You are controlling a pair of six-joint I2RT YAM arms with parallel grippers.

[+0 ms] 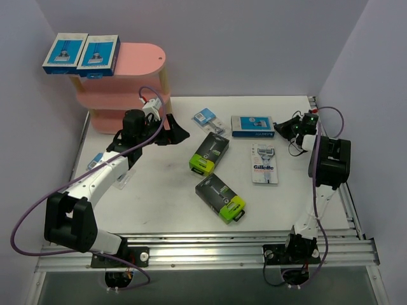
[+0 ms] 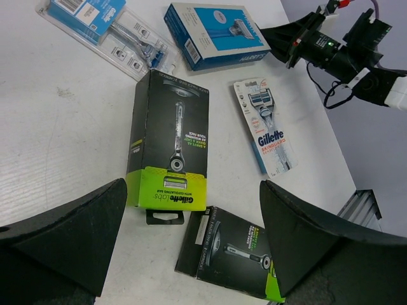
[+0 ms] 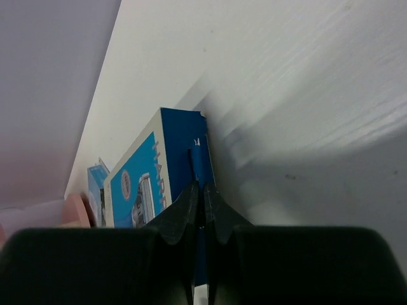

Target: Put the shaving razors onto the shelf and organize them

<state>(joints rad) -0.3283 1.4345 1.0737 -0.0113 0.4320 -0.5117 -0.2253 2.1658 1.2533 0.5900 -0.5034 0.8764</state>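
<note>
Background stuff only: the white table point(image 1: 165, 184) fills most of the overhead shot. In the left wrist view it's got a small dark smudge point(image 2: 63, 93) over at 9 o'clock. Pale lavender walls box it in, with the back wall point(image 1: 254, 44) at 12 o'clock, the left wall point(image 1: 25, 127) at 9 and the right wall point(image 1: 381, 95) at 3. Silver aluminium rails point(image 1: 210, 253) run along the table's 6 o'clock edge, and a side rail point(image 1: 353, 203) goes up the 3 o'clock edge.

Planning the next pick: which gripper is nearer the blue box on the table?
Right. The right gripper is shut on the blue box's right end; the left gripper hangs open, far to its left.
</note>
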